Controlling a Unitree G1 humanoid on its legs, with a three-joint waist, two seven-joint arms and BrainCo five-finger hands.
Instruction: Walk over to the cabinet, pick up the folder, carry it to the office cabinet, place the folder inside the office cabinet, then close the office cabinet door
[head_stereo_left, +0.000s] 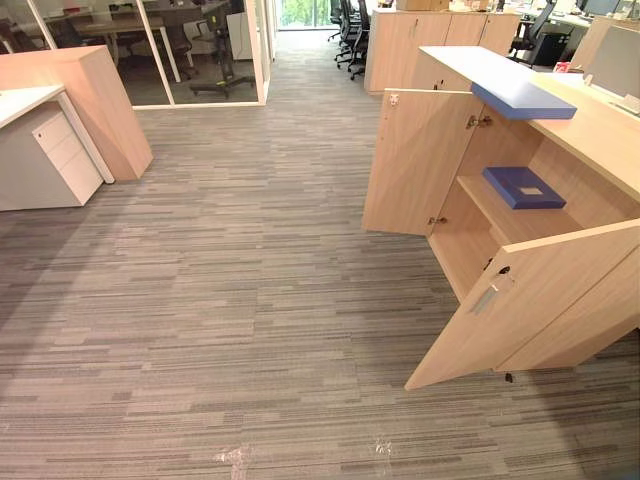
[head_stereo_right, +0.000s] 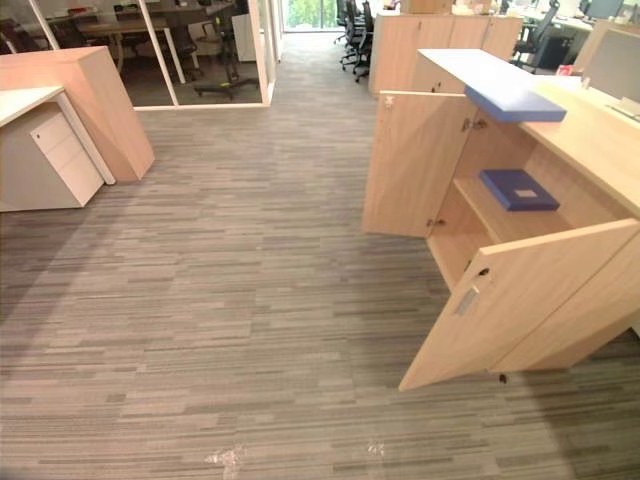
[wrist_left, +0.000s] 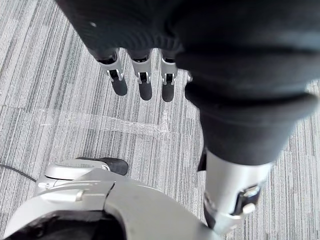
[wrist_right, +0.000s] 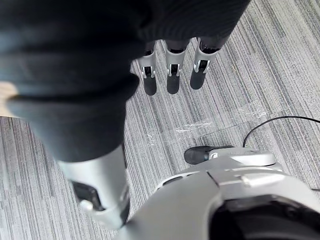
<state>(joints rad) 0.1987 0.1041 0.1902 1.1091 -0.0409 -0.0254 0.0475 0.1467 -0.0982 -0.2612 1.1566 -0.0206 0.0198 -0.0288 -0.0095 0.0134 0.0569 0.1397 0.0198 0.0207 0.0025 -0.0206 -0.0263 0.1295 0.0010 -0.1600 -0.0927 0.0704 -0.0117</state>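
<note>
I see the dark blue folder (head_stereo_left: 523, 187) lying flat on the shelf inside the office cabinet (head_stereo_left: 595, 128) at the right of the frame, its far door (head_stereo_left: 415, 160) and near door (head_stereo_left: 525, 300) both swung open. A pale blue board (head_stereo_left: 510, 85) rests on the cabinet top above. My left hand (wrist_left: 145, 85) and right hand (wrist_right: 172, 77) hang released over the striped carpet (head_stereo_left: 220, 300), fingers straight, holding nothing.

Grey striped carpet (head_stereo_left: 200, 300) runs the whole floor, with scraps of clear tape (head_stereo_left: 232, 458) stuck down close by. To the left a white desk (head_stereo_left: 20, 100) has a drawer unit (head_stereo_left: 55, 160) beneath it, beside a pale wooden counter (head_stereo_left: 100, 100). Beyond, a glass partition (head_stereo_left: 255, 50) encloses a meeting table (head_stereo_left: 120, 25). Black office chairs (head_stereo_left: 350, 35) line the aisle toward a bright window (head_stereo_left: 305, 12).
</note>
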